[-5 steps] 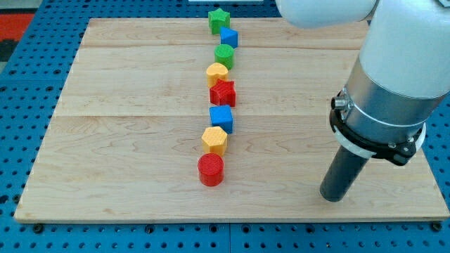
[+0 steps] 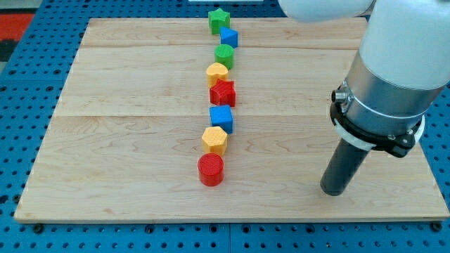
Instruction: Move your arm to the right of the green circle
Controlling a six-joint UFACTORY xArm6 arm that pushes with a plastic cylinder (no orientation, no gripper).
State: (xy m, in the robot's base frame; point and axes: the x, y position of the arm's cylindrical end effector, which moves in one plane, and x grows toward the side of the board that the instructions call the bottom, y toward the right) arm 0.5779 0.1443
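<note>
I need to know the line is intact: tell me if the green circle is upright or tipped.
Upright. The green round block sits flat on the wooden board, circular top facing up.

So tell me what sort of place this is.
Likely a robotics lab bench: a wooden board lies on a blue perforated table, small coloured blocks such as the green circle stand in a row, and my tip rests far to their right.

I see the green circle [image 2: 224,55] upright near the view's top, third in the block column, well apart from my tip [image 2: 333,191].
</note>
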